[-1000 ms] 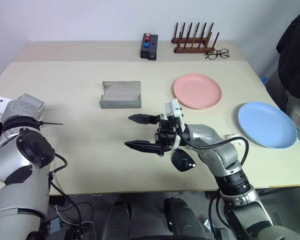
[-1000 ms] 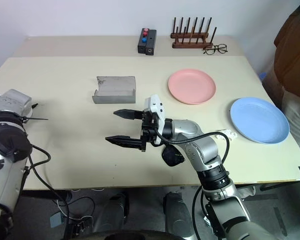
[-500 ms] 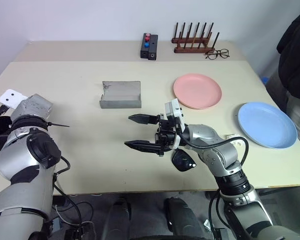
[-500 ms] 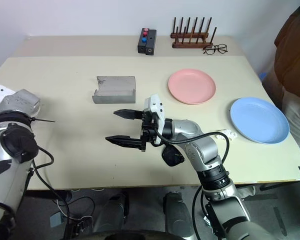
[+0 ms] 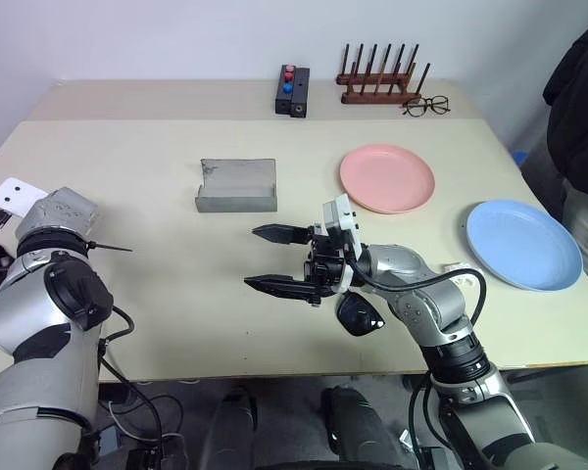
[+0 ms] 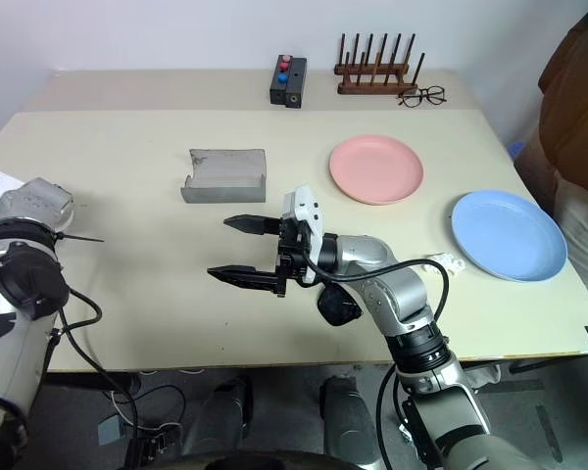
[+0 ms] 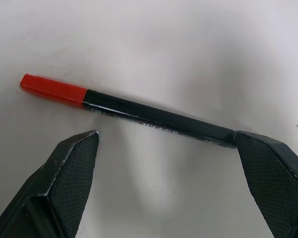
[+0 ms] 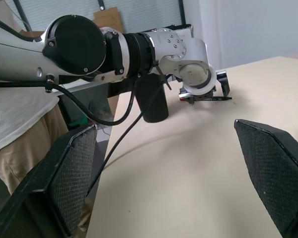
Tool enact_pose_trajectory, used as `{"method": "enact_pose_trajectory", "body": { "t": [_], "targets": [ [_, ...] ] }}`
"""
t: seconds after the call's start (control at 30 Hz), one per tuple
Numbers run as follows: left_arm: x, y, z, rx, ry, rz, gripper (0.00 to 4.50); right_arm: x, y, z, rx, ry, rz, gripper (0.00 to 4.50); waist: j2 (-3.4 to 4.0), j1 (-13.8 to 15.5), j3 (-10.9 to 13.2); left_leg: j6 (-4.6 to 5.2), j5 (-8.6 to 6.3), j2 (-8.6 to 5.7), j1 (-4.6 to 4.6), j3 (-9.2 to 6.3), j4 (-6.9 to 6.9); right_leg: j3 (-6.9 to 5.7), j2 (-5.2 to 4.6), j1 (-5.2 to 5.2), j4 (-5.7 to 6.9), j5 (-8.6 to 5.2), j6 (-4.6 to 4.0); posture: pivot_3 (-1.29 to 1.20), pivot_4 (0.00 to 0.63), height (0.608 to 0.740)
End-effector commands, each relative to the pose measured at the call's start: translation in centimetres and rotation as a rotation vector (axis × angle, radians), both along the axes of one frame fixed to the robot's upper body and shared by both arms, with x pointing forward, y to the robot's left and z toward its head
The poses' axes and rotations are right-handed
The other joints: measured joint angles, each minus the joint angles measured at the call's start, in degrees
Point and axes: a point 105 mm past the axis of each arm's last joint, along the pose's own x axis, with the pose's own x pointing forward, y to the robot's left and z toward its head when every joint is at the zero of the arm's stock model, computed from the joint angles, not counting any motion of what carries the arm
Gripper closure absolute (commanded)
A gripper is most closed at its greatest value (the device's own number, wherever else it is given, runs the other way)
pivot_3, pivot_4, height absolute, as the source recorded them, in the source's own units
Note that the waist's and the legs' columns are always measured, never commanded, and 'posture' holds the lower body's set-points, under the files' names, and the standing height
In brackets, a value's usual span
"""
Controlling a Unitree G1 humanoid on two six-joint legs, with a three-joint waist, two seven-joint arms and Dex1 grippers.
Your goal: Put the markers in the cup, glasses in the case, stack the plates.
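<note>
A black marker (image 7: 139, 113) with a red cap lies flat on the table. My left gripper (image 7: 165, 137) hangs over it, open, with one finger at the marker's black end and the other near the red cap. The black cup (image 8: 152, 105) stands upright just left of that hand. My right gripper (image 5: 251, 257) hovers open and empty over the table's middle, pointing left. The black glasses (image 5: 359, 314) lie under my right forearm, partly hidden. The grey case (image 5: 237, 184) lies open beyond it. The pink plate (image 5: 387, 177) and the light blue plate (image 5: 524, 243) lie apart at the right.
At the table's back stand a black box with red and blue buttons (image 5: 293, 90), a wooden peg rack (image 5: 380, 88) and thin clear spectacles (image 5: 426, 105). A person (image 5: 580, 117) stands at the right edge. A small white scrap (image 5: 452, 266) lies near the blue plate.
My left wrist has turned a little at the table's left edge. The right arm, the plates, the case and the glasses have not moved.
</note>
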Motion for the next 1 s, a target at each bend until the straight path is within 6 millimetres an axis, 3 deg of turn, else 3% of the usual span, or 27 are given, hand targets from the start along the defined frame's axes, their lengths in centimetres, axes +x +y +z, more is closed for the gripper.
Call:
{"method": "enact_pose_trajectory", "body": {
  "t": [0.03, 0.43, 1.0],
  "targets": [
    [-0.2, 0.9, 1.4, 0.026, -0.034, 0.033, 0.05, -0.3, -0.1, 0.6, 0.020, -0.031, 0.001, 0.00, 0.00, 0.0, 0.0, 0.00, 0.00, 0.00, 0.00, 0.00, 0.00, 0.00, 0.00, 0.00, 0.00, 0.00, 0.00, 0.00, 0.150, 0.740],
    [-1.9, 2.2, 0.6, -0.024, -0.075, 0.213, 0.05, -0.2, 0.0, 0.6, 0.021, -0.028, 0.000, 0.00, 0.00, 0.0, 0.0, 0.00, 0.00, 0.00, 0.00, 0.00, -0.01, 0.00, 0.00, -0.01, 0.00, 0.00, 0.00, 0.00, 0.150, 0.740],
    [-2.2, 0.8, -1.2, -0.221, -0.019, 0.205, 0.05, -0.1, 0.1, 0.5, 0.023, -0.026, -0.002, 0.00, 0.01, 0.0, 0.0, 0.00, 0.00, 0.00, 0.02, 0.01, -0.04, 0.01, 0.00, 0.00, 0.00, 0.00, 0.00, 0.00, 0.150, 0.740]
  ]
}}
